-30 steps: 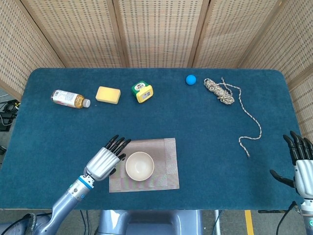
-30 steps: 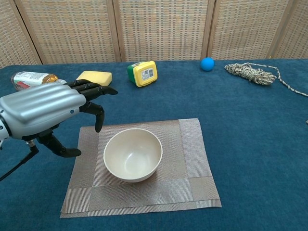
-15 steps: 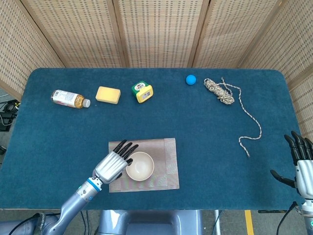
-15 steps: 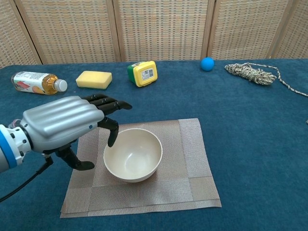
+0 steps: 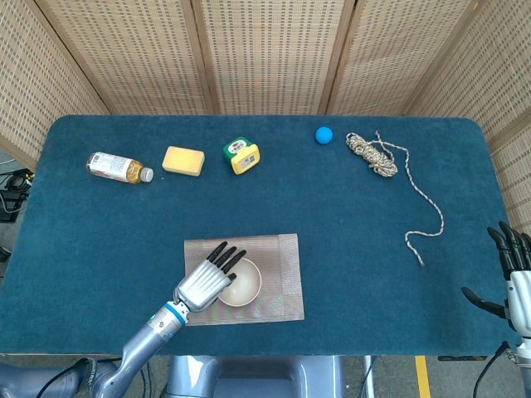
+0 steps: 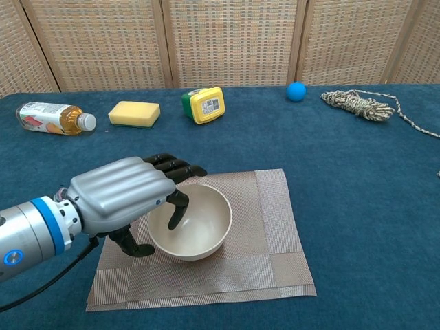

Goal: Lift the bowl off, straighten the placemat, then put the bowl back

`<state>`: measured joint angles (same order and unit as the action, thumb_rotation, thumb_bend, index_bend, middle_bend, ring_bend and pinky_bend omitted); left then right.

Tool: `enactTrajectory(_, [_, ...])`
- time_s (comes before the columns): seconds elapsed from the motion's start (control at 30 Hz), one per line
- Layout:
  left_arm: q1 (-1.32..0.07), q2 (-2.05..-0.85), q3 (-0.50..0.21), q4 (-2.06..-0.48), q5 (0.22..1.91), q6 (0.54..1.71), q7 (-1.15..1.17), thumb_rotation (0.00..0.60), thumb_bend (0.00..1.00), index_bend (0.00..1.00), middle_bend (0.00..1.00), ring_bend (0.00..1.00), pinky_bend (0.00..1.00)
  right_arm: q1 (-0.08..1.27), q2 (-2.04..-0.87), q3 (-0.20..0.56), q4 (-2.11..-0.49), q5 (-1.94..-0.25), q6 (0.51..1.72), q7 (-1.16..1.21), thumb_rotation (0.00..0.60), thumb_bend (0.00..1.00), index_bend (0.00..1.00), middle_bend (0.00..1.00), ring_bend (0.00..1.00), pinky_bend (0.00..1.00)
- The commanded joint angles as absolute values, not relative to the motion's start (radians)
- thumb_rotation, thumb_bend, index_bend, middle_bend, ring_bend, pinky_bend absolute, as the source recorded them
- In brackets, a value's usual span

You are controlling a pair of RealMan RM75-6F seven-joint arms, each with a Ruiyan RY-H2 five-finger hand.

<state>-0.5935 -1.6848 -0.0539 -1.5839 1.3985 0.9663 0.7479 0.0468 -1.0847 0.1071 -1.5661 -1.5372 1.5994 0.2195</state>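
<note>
- The left hand [image 6: 127,196] reaches over the near-left rim of the cream bowl [image 6: 196,223], fingers [image 6: 177,168] stretched above the rim and one dark fingertip dipping inside; the thumb lies low outside the bowl's left wall; whether any of them actually touches the bowl cannot be told; nothing is gripped.
- From overhead, the left hand [image 5: 207,280] covers the bowl's [image 5: 243,284] left side; the bowl stands upright near the middle of the woven grey-brown placemat [image 5: 282,278].
- The placemat [image 6: 275,227] lies flat on the blue table [image 6: 357,192], its edges slightly askew to the table's front edge.
- The right hand [image 5: 514,278] is held above the table's right edge, fingers spread apart and empty.
- Along the back of the table, left to right: a drink bottle [image 5: 116,167] on its side; a yellow sponge [image 5: 183,161]; a green-and-yellow tub; a small blue ball [image 5: 323,134]; a coiled rope [image 5: 375,155] trailing one loose end toward the front.
</note>
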Motion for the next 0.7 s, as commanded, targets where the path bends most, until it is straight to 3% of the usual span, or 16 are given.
enactTrajectory(0.03, [-0.597,-1.701,-0.052,-1.573,1.399,0.976,0.738,0.6,0.36,0.57,0.0,0.0,0.0,0.047,-1.084,0.106,-1.567,-1.539,1.599,0.222,0.6,0.1,0.0,0.0,0.0,0.0])
enactTrajectory(0.13, [-0.596,-1.716,-0.045,-1.555,1.419,0.999,0.728,0.6,0.48,0.64,0.0,0.0,0.0,0.046,-1.083,0.106,-1.567,-1.541,1.6,0.225,0.6,0.1,0.0,0.0,0.0,0.0])
enactTrajectory(0.3, [-0.594,-1.723,-0.035,-1.535,1.431,1.019,0.715,0.6,0.5,0.73,0.0,0.0,0.0,0.046,-1.083,0.106,-1.567,-1.542,1.601,0.227,0.6,0.1,0.0,0.0,0.0,0.0])
enactTrajectory(0.5, [-0.588,-1.698,-0.03,-1.535,1.445,1.046,0.69,0.6,0.5,0.74,0.0,0.0,0.0,0.045,-1.083,0.106,-1.567,-1.543,1.602,0.228,0.6,0.1,0.0,0.0,0.0,0.0])
enactTrajectory(0.7, [-0.55,-1.574,-0.054,-1.538,1.459,1.141,0.602,0.6,0.5,0.74,0.0,0.0,0.0,0.045,-1.082,0.105,-1.569,-1.546,1.603,0.226,0.6,0.1,0.0,0.0,0.0,0.0])
